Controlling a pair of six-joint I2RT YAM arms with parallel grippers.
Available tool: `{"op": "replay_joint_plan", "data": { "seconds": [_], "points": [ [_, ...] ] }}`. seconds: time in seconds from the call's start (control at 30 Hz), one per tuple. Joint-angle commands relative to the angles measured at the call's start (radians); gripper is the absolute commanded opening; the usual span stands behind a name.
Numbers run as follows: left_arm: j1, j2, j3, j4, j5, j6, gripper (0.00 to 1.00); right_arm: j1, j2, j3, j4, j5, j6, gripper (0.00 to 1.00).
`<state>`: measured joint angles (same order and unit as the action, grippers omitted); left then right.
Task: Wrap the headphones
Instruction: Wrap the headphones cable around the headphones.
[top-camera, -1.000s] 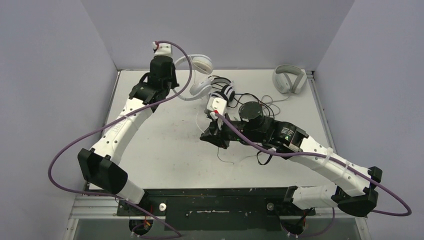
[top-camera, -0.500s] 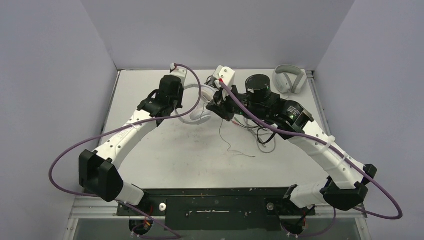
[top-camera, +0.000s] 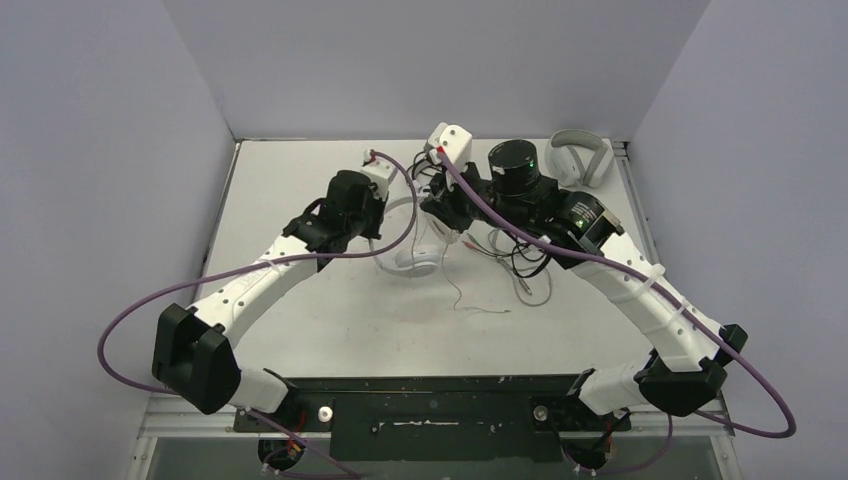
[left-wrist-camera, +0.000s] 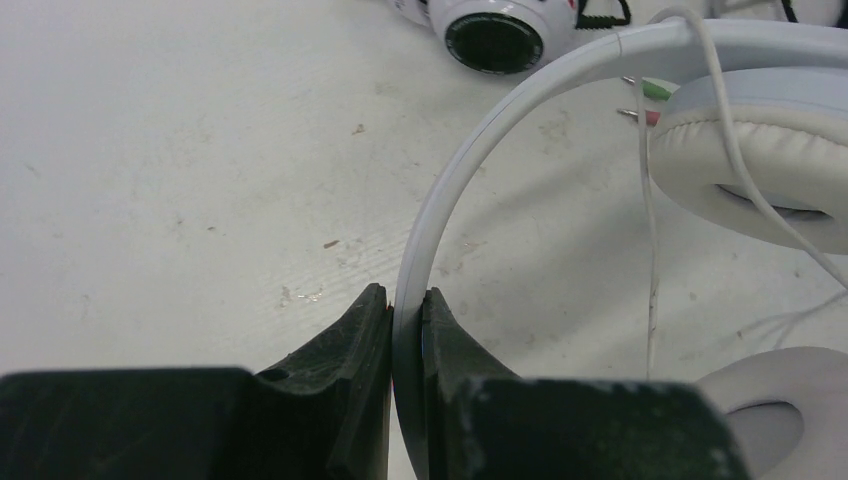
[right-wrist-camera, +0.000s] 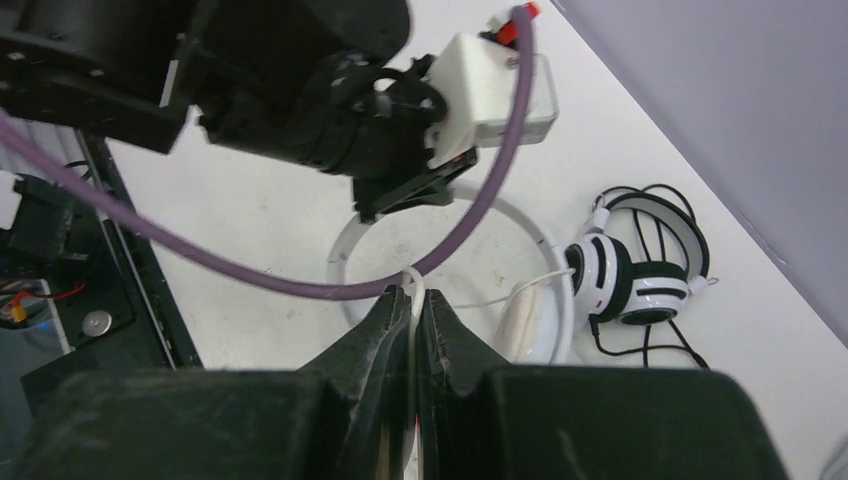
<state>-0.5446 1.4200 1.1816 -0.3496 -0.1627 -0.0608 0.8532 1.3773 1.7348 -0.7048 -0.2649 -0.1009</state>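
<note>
Robotics lab test cell, as we record it: scuffed white tabletop (top-camera: 340, 320); plain lilac-grey wall panels (top-camera: 420, 60) boxing three sides; black metal mounting rail (top-camera: 430, 388) at the near edge; two white-and-black robot arms (top-camera: 255, 283); trailing purple cables (right-wrist-camera: 310, 291).

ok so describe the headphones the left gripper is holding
Above the white table, look between the two arms. The small all-white on-ear headphones are there, headband pinched in the left gripper, thin white cable in the right gripper. Unlike the black-and-white headset and the grey over-ear pair, they are plain white.
</note>
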Motion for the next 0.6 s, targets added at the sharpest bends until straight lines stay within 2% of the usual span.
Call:
{"op": "replay_joint_plan", "data": {
  "seconds": [0.0, 0.3, 0.57],
  "points": [
    [-0.039, -0.103, -0.043, 0.096, 0.159, 0.045, 0.00, -0.065, 0.021, 0.010, 0.066, 0.036, 0.025, 0.00],
    [-0.063, -0.237, -0.111, -0.035, 0.301, 0.111, 0.00, -0.232, 0.058, -0.001, 0.020, 0.049, 0.085, 0.00],
    [-0.063, -0.298, -0.105, -0.156, 0.314, 0.149, 0.00, -0.275, 0.062, -0.029, -0.038, 0.108, 0.067, 0.00]
  ]
}}
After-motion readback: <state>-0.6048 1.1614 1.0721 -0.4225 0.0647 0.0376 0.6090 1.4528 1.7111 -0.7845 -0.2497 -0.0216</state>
